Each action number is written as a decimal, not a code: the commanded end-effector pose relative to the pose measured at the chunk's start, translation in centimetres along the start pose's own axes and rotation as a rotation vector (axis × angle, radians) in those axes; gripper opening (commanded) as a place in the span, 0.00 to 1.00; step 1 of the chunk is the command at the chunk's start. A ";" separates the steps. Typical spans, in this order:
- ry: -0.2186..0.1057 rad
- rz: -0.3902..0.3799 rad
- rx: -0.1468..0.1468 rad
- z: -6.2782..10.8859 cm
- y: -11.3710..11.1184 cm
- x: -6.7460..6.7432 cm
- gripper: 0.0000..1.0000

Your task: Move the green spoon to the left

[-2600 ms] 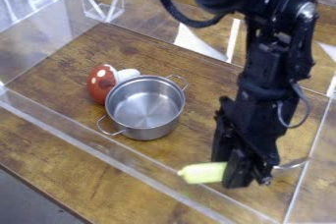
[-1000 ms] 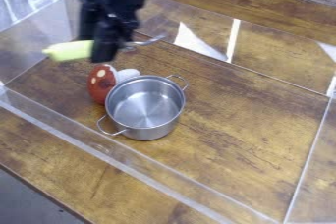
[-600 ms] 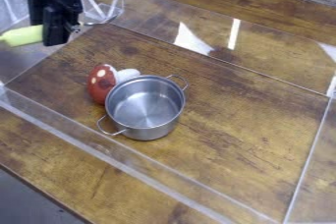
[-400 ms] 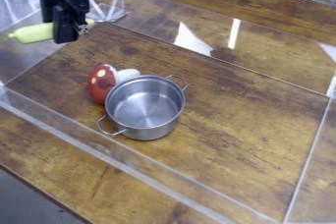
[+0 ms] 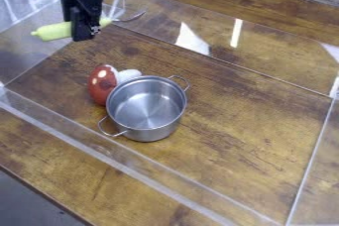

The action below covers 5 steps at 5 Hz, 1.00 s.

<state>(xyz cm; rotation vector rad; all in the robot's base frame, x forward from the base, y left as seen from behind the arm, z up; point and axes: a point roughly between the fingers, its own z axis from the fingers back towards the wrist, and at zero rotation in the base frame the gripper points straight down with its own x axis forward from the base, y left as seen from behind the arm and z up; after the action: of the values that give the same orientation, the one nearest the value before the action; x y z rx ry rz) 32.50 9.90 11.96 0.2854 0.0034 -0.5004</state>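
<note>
The green spoon (image 5: pixel 52 32) shows as a yellow-green handle sticking out to the left of my black gripper (image 5: pixel 83 28), at the upper left of the camera view. My gripper is shut on the spoon and holds it just above the wooden table near the far left corner. The spoon's metal end sticks out to the right of the fingers.
A steel pot (image 5: pixel 146 108) stands in the middle of the wooden table (image 5: pixel 239 121), with a red-and-white mushroom-like toy (image 5: pixel 106 81) touching its left side. Clear plastic walls (image 5: pixel 212 42) ring the table, one low along the front edge.
The gripper carried the spoon from the front right of the table out to the far left, then came back a little to the right and lower toward the table.
</note>
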 end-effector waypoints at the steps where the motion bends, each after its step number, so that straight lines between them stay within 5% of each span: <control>1: -0.055 0.054 0.064 0.5 3.2 -0.4 0.00; 3: -0.071 0.089 0.083 -1.0 5.6 0.2 0.00; 5: -0.025 0.194 0.043 -1.9 5.0 -3.0 0.00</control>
<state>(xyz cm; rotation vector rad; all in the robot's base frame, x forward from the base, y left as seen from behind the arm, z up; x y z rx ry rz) 32.64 15.38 8.51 0.2710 0.0224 -0.3376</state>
